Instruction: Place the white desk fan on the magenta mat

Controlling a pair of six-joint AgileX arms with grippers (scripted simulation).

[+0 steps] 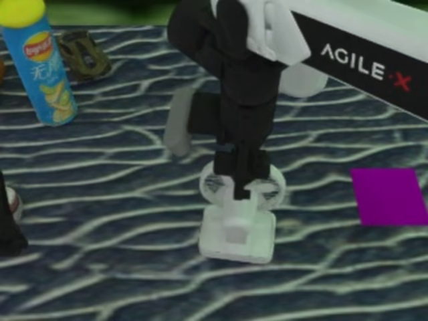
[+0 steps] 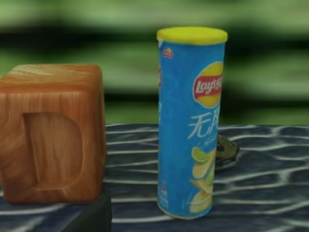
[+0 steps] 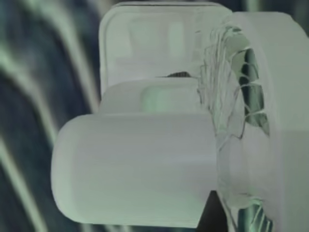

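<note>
The white desk fan [image 1: 237, 234] stands upright on its rounded square base at the middle of the table. Its round cage head [image 1: 275, 190] shows on both sides of my right gripper [image 1: 242, 182], which is lowered straight onto the head from above. In the right wrist view the fan's cylindrical hub [image 3: 140, 169] fills the picture, with the cage [image 3: 241, 96] beside it and the base [image 3: 149, 38] behind. The magenta mat [image 1: 389, 196] lies flat and bare at the table's right side, apart from the fan. My left gripper [image 1: 8, 231] stays parked at the table's left edge.
A blue Lay's can [image 1: 41, 63] stands at the back left with an olive object [image 1: 83, 55] beside it. A wooden block [image 2: 50, 133] is next to the can [image 2: 190, 121]. A white mug [image 1: 304, 79] sits behind the fan.
</note>
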